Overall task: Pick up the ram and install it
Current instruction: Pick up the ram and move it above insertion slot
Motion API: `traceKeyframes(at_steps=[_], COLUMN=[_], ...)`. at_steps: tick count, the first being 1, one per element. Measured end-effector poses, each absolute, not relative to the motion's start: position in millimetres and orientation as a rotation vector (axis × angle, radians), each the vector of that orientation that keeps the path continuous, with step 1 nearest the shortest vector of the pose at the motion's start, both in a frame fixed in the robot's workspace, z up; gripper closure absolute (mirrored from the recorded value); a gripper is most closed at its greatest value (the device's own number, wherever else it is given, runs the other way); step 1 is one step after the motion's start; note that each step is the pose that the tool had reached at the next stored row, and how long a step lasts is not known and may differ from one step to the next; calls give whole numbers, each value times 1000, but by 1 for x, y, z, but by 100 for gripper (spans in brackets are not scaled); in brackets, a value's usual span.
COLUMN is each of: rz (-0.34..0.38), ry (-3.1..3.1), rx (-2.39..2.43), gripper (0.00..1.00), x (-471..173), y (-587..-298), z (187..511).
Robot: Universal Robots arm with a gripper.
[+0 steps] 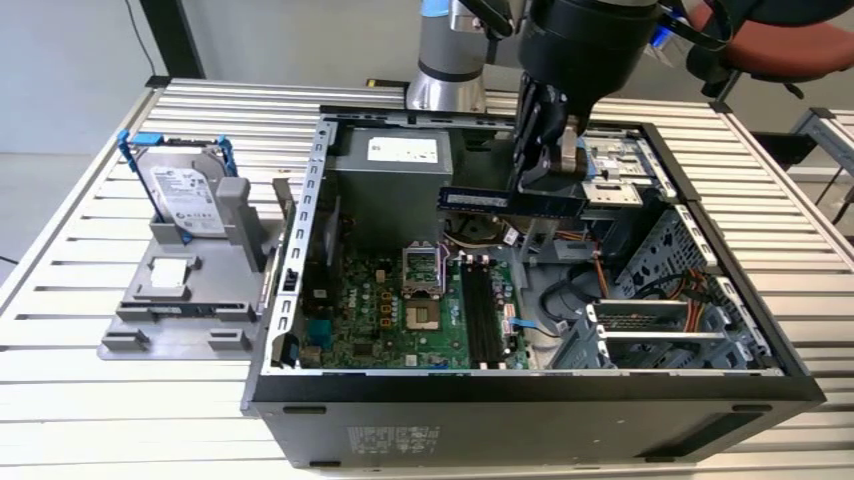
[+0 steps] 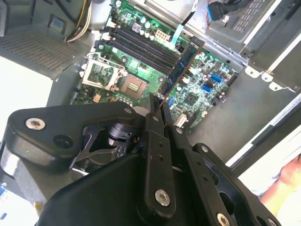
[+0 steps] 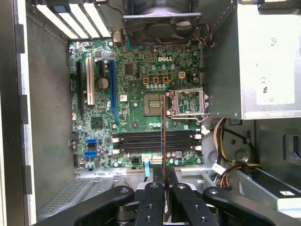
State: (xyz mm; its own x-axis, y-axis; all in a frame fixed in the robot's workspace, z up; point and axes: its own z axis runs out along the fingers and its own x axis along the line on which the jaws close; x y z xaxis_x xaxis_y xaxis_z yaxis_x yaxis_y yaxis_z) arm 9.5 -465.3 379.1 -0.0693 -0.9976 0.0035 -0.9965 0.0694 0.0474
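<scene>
**Spotter:** Your gripper (image 1: 550, 188) hangs over the open computer case (image 1: 534, 385). Its 2 fingers (image 2: 153, 123) are clamped on the ram (image 1: 507, 202), pinching it near its middle.

**Caller:** Both wrist views agree. You have the ram (image 2: 182, 63) sticking straight out from the gripper (image 2: 157, 104). In the first wrist view you see the ram (image 3: 163, 136) edge-on, a thin line leaving the gripper (image 3: 164, 187).

**Spotter:** And where does it sit against the board?

**Caller:** It is in the air, above the green motherboard (image 1: 387, 310), touching nothing but your fingers. In the exterior view it lies level, with 1 end reaching toward the grey power supply (image 1: 394, 180) on the exterior view's left. The black memory slots (image 1: 483, 315) lie below it, well apart, so the ram is not yet seated.

**Spotter:** Check your alignment in the first wrist view. The stick's edge runs across the memory slots (image 3: 155, 140), not along them, and it passes beside the CPU socket (image 3: 154, 103).

**Caller:** It is the same in the second wrist view. The ram crosses over the end of the memory slots (image 2: 141, 44) at a steep angle.

**Spotter:** Outside the case, at the exterior view's left, the hard drive (image 1: 187, 200) stands upright in its blue frame on the grey holder (image 1: 174, 325). The small square white-topped part (image 1: 167, 272) lies on that holder just in front of it. Everything rests on the slatted metal table (image 1: 120, 420).
</scene>
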Motion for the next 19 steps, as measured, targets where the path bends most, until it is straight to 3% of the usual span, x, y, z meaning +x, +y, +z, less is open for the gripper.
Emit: traceKeyframes(at_steps=[19], rz=[-50], ry=[-2274], rx=[2116], gripper=[100], x=[10], y=[-465], z=[379])
